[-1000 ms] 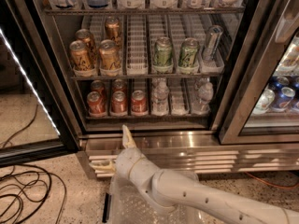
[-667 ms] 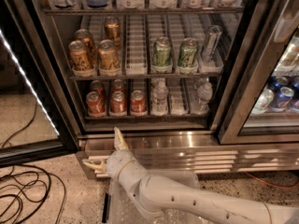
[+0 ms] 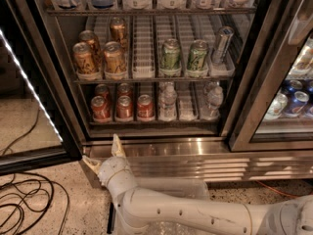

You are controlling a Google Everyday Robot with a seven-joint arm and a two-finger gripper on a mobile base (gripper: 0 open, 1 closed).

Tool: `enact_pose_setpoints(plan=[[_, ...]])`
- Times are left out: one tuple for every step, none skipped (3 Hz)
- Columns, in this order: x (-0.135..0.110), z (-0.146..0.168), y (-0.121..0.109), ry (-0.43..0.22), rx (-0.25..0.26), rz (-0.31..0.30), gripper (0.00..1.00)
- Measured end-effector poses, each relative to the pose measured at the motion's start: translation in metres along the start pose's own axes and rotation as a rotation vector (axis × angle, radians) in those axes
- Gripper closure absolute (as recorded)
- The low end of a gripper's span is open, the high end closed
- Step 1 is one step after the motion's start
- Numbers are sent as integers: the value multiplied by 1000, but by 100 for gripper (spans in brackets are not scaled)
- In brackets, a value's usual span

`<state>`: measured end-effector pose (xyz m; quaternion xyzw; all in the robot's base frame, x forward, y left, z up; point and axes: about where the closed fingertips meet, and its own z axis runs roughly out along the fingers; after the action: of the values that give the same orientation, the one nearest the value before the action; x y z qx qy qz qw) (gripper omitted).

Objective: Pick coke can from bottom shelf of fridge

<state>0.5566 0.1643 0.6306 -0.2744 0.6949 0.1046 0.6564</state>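
Just above the gripper (image 3: pixel 100 148), on the bottom shelf (image 3: pixel 146 123) of the fridge (image 3: pixel 156 148), stands the coke can (image 3: pixel 100 108), the front left one of a short row of red cans. Two more red cans (image 3: pixel 134 106) stand to its right along the front rail, up and to the right of the gripper, and two others sit behind them in the same lanes. None of them is touched.

The gripper is outside the cabinet, below the shelf, in front of the steel base at its left end. Its fingers are spread apart and hold nothing: one points up toward the shelf edge, the other points out to the left. The white arm (image 3: pixel 186 212) runs from it down and to the right across the bottom of the view.

Farther right of the gripper on the same shelf are clear water bottles (image 3: pixel 167 102). One rack higher, gold-brown cans (image 3: pixel 113 58) stand above the gripper and green cans (image 3: pixel 171 55) up to its right, with a silver can (image 3: pixel 222 44) leaning beside them.

The louvred grille (image 3: pixel 230 164) stretches to the gripper's right. Black cables (image 3: pixel 19 204) lie on the speckled floor to its lower left, and a line of white lights (image 3: pixel 29 84) runs along the open door to its upper left.
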Motion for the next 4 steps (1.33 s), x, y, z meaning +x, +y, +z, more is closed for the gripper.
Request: enact_pose_setpoints(plan=[[18, 7, -33, 47, 165, 68, 24], [43, 2, -74, 98, 345, 111, 24], [67, -7, -117, 122, 460, 110, 24], [76, -7, -137, 70, 436, 53, 27]])
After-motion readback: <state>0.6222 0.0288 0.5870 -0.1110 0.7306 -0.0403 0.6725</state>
